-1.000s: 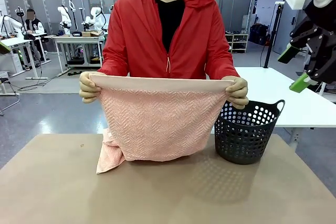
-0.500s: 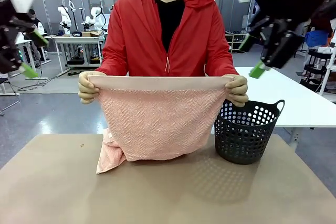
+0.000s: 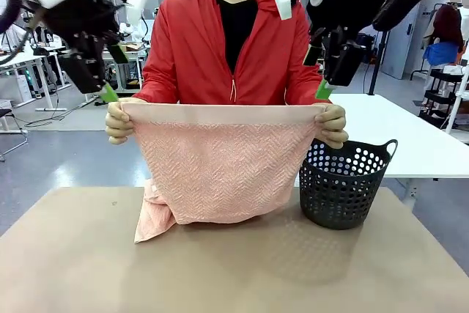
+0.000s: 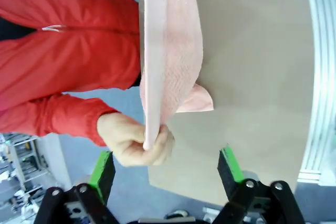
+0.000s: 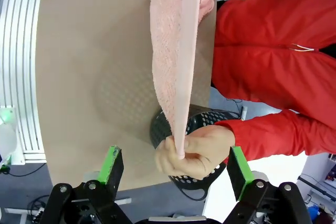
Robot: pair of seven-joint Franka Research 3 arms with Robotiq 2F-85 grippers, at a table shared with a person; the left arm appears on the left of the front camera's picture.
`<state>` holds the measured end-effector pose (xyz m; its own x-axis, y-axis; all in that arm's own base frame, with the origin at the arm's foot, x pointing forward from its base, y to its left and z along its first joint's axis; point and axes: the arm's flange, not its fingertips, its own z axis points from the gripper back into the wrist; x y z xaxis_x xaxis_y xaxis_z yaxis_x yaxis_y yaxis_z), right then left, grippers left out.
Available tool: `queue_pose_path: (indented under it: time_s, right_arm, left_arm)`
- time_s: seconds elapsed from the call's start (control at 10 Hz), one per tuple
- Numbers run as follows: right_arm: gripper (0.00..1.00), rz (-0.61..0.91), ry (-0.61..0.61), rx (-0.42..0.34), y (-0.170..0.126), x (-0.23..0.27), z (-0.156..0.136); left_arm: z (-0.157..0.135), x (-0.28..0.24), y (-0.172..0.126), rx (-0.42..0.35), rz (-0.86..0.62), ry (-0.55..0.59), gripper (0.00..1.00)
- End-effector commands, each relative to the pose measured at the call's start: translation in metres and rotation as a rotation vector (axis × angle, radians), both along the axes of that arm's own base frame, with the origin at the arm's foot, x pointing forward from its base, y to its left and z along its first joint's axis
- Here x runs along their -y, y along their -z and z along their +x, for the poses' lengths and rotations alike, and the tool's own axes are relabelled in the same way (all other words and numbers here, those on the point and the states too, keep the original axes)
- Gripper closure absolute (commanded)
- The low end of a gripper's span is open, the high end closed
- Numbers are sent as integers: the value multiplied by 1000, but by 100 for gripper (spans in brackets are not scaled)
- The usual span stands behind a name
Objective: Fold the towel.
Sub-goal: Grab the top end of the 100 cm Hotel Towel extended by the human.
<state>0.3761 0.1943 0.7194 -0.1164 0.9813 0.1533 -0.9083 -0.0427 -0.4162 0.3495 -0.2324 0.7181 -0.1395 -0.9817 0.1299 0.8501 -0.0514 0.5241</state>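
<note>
Towel: pale salmon-pink terry towel [image 3: 220, 174] stretched upright over the brown tabletop's [image 3: 88, 254] far edge, lower end resting on it.
Grip: person's hands [image 3: 119, 122] pinch both top corners.
Left robot hand [image 3: 111, 75]: fingers apart, just above the left corner.
Right robot hand [image 3: 317, 71]: fingers apart, just above the right corner.

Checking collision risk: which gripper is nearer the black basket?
Right. The right gripper hangs open above the basket, over the person's hand at that towel corner; the left gripper is across the towel, over its other corner.

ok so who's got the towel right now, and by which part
The person's hands hold the towel by its top corners; left gripper and right gripper open, holding nothing.
</note>
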Motion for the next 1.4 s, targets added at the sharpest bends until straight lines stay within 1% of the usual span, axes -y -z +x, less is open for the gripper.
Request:
queue_pose_path:
  time_s: [0.0, 0.1, 0.4, 0.6, 0.9, 1.0, 1.1, 1.2, 1.3]
  right_arm:
    - [0, -27, 35, -15, 1, -7, 9]
    - [0, -28, 42, -17, 4, -9, 15]
    - [0, -38, 48, -53, 23, -13, 40]
    - [0, -52, 49, -93, 42, -21, 52]
    - [0, -56, 66, -164, 72, -28, 68]
    - [0, -53, 69, -173, 78, -29, 70]
    - [29, -54, 81, -171, 82, -29, 71]
    - [57, -44, 94, -169, 83, -28, 72]
    - [87, -53, 99, -170, 84, -26, 73]
  left_arm:
    - [22, 19, -3, -65, 56, -39, 0]
    - [29, 26, 4, -111, 43, -38, 0]
    - [54, 32, 27, -168, 46, -51, 0]
    - [70, 33, 46, -207, 46, -55, 0]
    - [87, 31, 70, -225, 36, -82, 0]
    - [91, 30, 74, -237, 26, -86, 3]
    - [94, 27, 77, -256, 23, -122, 49]
    - [94, 26, 76, -265, 5, -109, 63]
    - [95, 25, 76, -265, -2, -102, 100]
